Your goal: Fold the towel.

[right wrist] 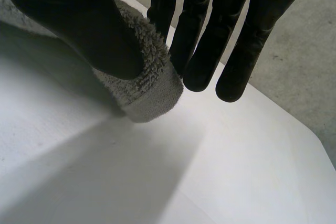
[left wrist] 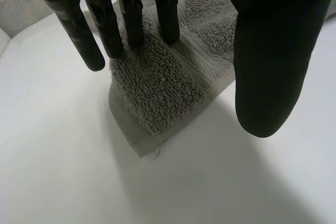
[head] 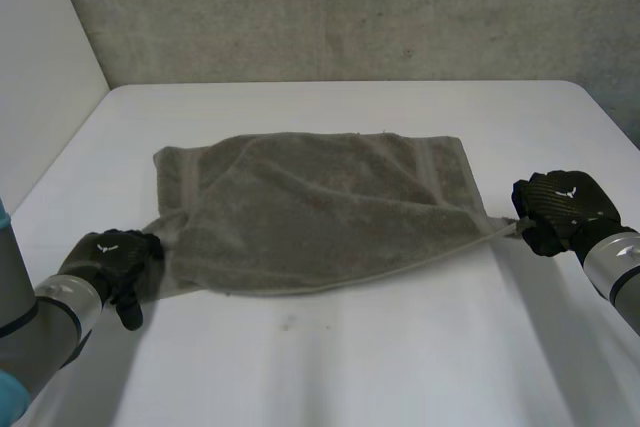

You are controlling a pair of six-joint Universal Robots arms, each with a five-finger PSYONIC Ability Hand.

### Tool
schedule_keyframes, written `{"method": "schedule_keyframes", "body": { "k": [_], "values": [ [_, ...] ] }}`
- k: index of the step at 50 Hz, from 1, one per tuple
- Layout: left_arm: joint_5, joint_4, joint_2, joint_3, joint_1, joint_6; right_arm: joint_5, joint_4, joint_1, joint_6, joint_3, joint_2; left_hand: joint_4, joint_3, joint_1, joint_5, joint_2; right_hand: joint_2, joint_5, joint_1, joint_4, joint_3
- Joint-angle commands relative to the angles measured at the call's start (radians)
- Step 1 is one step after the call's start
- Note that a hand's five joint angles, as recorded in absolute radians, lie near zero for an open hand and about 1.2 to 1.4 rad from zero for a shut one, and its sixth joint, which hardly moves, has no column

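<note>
A grey-brown towel (head: pixel 320 207) lies in the middle of the white table (head: pixel 350 367), its near edge bowing loosely between its two near corners. My left hand (head: pixel 110 259) is at the near left corner. In the left wrist view its straight fingers (left wrist: pixel 105 24) rest their tips on that corner (left wrist: pixel 157 98), which lies flat on the table, and the thumb stands apart. My right hand (head: pixel 562 205) is at the near right corner. In the right wrist view its thumb (right wrist: pixel 79 19) pinches the corner (right wrist: pixel 152 87) against the fingers, just above the table.
A grey concrete wall (head: pixel 350 7) rises behind the table's far edge, and a white panel (head: pixel 40 67) stands at the left. The table's right edge (right wrist: pixel 294 129) runs close beyond my right hand. Bare tabletop spreads in front of the towel.
</note>
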Motion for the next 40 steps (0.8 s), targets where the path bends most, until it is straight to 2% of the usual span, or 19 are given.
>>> {"method": "schedule_keyframes", "body": {
  "k": [1, 13, 18, 40],
  "values": [
    [-0.003, 0.045, -0.048, 0.017, 0.024, 0.048, -0.001, 0.0, 0.0, 0.0, 0.001, 0.001, 0.05, 0.049, 0.037, 0.05, 0.049, 0.219, 0.238, 0.443, 0.202, 0.21],
    [-0.003, 0.084, -0.108, 0.051, 0.028, 0.051, -0.003, -0.002, 0.003, -0.002, 0.001, 0.004, 0.12, 0.119, 0.107, 0.12, 0.119, 0.219, 0.238, 0.443, 0.202, 0.21],
    [-0.001, 0.125, -0.129, 0.069, 0.028, 0.059, -0.003, -0.002, 0.003, -0.002, 0.003, 0.006, 0.284, 0.283, 0.272, 0.284, 0.284, 0.219, 0.238, 0.443, 0.202, 0.21],
    [-0.001, 0.141, -0.181, 0.105, 0.028, 0.088, -0.003, -0.002, 0.003, -0.003, 0.003, 0.013, 0.311, 0.31, 0.298, 0.311, 0.31, 0.219, 0.238, 0.443, 0.202, 0.21]
  ]
}}
